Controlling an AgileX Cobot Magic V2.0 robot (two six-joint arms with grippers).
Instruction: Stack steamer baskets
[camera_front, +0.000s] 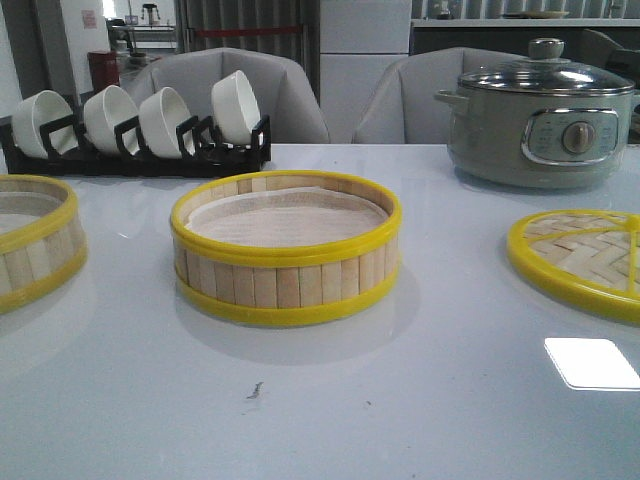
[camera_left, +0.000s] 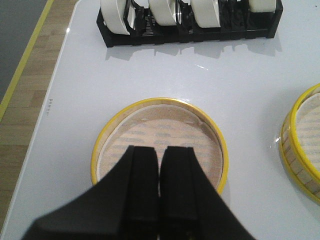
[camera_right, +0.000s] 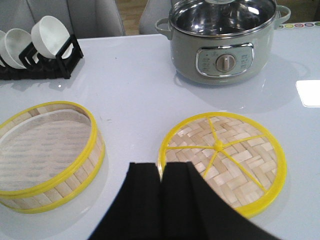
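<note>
One steamer basket (camera_front: 286, 249) with pale slat walls, yellow rims and white liner sits at the table's middle; it also shows in the right wrist view (camera_right: 47, 152) and at the edge of the left wrist view (camera_left: 304, 140). The second steamer basket (camera_front: 30, 238) sits at the left edge; my left gripper (camera_left: 160, 152) hangs above it (camera_left: 160, 135), shut and empty. The woven yellow-rimmed lid (camera_front: 585, 260) lies flat at the right. My right gripper (camera_right: 162, 167) hovers shut and empty over the lid's near rim (camera_right: 222, 160). Neither gripper shows in the front view.
A black rack with several white bowls (camera_front: 135, 125) stands at the back left. A grey-green electric pot with glass lid (camera_front: 545, 115) stands at the back right. The table's left edge (camera_left: 47, 115) runs close to the left basket. Grey chairs stand behind the table.
</note>
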